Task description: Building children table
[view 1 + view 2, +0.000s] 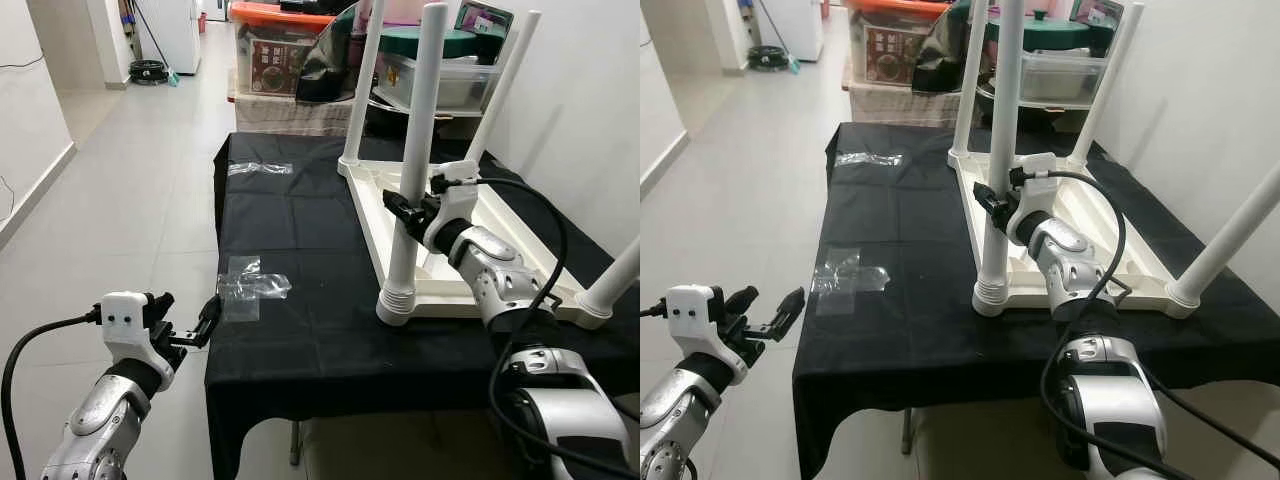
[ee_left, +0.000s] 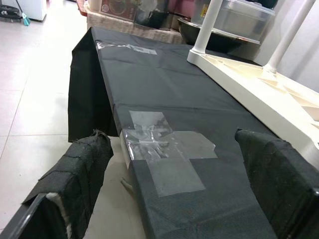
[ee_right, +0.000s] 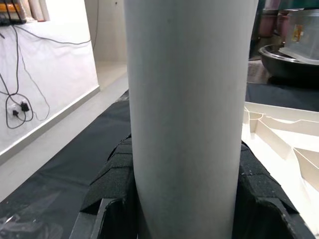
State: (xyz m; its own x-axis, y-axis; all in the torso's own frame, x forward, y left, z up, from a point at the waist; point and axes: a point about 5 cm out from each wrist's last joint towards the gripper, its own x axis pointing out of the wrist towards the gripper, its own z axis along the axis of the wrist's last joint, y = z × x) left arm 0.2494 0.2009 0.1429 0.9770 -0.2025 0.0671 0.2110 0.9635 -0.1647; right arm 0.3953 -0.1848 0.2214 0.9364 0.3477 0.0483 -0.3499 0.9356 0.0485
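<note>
The right end effector (image 1: 408, 210) was clamped around the near white leg (image 1: 415, 170), partway up its shaft, both padded fingers (image 3: 112, 184) pressing on opposite sides of the tube. That leg stood upright in the near corner socket of the upturned children's table (image 1: 470, 240), which lay top-down on the black-draped tabletop (image 1: 300, 330), toward three o'clock of its middle; three other legs were already planted. The left end effector (image 1: 190, 328) hung with fingers apart off the tabletop's edge at about eight o'clock, near a patch of clear tape (image 1: 250, 285). The step in hand looked like seating this leg; the next move probably called for twisting or pressing it firmly down while keeping it vertical.
</note>
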